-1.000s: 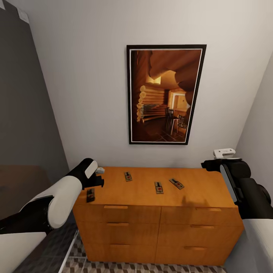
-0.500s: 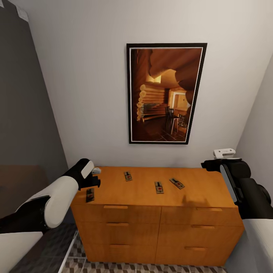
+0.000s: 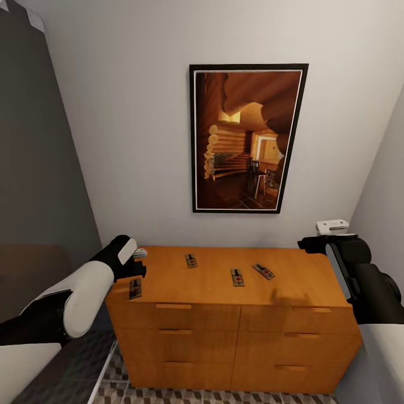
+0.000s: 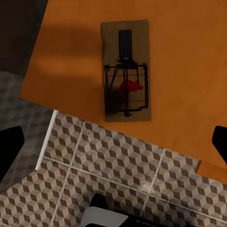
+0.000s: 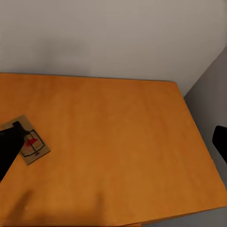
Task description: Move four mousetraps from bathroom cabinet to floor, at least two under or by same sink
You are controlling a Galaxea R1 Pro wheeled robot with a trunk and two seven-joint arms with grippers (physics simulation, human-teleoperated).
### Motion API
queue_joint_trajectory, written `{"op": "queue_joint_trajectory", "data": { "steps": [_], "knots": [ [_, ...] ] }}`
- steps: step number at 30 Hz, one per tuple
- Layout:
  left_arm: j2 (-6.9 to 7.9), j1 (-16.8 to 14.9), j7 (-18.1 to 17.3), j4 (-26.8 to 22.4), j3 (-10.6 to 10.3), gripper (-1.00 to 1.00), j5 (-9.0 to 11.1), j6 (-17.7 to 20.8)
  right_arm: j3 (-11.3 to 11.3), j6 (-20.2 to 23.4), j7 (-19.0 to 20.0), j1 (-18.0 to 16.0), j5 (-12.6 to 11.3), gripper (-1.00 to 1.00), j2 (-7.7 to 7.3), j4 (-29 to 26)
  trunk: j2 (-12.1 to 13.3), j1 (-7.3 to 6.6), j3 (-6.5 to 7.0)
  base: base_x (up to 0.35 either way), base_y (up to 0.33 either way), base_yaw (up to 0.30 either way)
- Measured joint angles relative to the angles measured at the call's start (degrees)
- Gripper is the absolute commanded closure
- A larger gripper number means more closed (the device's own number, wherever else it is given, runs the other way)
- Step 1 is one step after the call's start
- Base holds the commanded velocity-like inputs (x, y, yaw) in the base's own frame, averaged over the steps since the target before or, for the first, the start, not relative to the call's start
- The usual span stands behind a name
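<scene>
Atop cabinet [image 3: 235, 314]: four mousetraps [image 3: 237, 277] (drawers shut); both claws spread, empty.

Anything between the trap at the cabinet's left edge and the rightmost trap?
Yes: in the head view, two more mousetraps lie between the left-edge trap and the rightmost trap on the cabinet.

Four tan mousetraps [image 3: 135, 288] [image 3: 191, 261] [image 3: 237, 277] [image 3: 262, 271] lie flat, well apart, atop the orange-brown cabinet [image 3: 235, 331], above the cube-patterned bathroom floor [image 3: 224, 396].
</scene>
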Motion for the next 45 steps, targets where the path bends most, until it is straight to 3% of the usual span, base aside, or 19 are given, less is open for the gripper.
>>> {"op": "queue_joint_trajectory", "data": {
  "steps": [23, 45],
  "knots": [
    [-0.05, 0.02, -0.13, 0.06, -0.12, -1.00, 0.07, 0.04, -0.10, 0.01, 0.00, 0.00, 0.00, -1.00, -0.05, 0.00, 0.00, 0.00, 0.00, -0.004, 0.025, 0.000],
    [-0.07, 0.03, -0.37, 3.32, -0.34, -1.00, 0.05, 0.16, -0.15, 0.01, 0.00, 0.00, 0.00, -1.00, -0.08, 0.00, 0.00, 0.00, 0.00, 0.000, 0.000, 0.000]
  ]
}}
